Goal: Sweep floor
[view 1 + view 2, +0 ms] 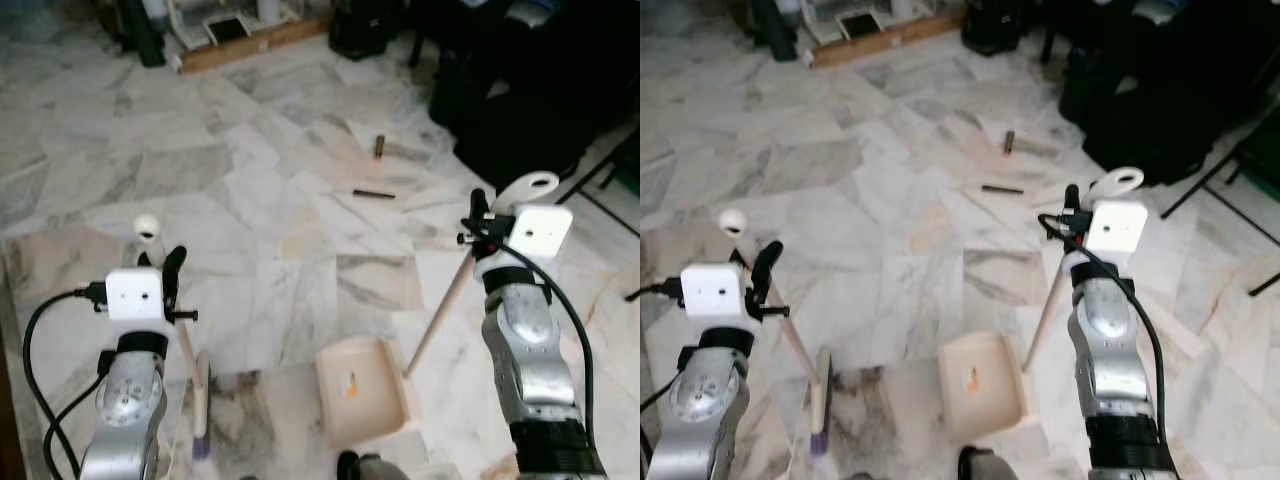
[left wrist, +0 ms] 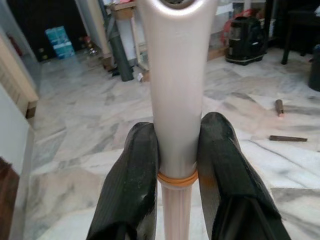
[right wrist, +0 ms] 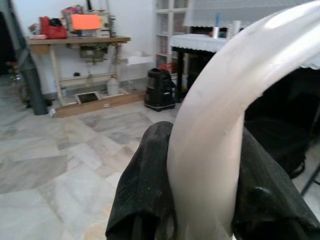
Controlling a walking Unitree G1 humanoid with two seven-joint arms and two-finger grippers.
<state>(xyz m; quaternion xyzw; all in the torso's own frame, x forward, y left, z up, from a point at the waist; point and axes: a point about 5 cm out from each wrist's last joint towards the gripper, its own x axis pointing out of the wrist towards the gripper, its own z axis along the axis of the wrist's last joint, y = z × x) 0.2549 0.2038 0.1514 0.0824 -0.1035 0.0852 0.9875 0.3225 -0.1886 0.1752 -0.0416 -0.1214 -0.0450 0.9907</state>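
My left gripper is shut on the pale handle of a broom. The handle slants down to the brush head, which rests on the marble floor at the lower left. My right gripper is shut on the looped white top of a long dustpan handle. The beige dustpan sits on the floor between the arms with a small orange scrap inside. Farther out on the floor lie a dark stick and a short brown cylinder.
Black bags and furniture crowd the upper right, and a thin black leg runs beside them. A wooden board and a table base stand at the far top. Open marble floor stretches ahead and to the left.
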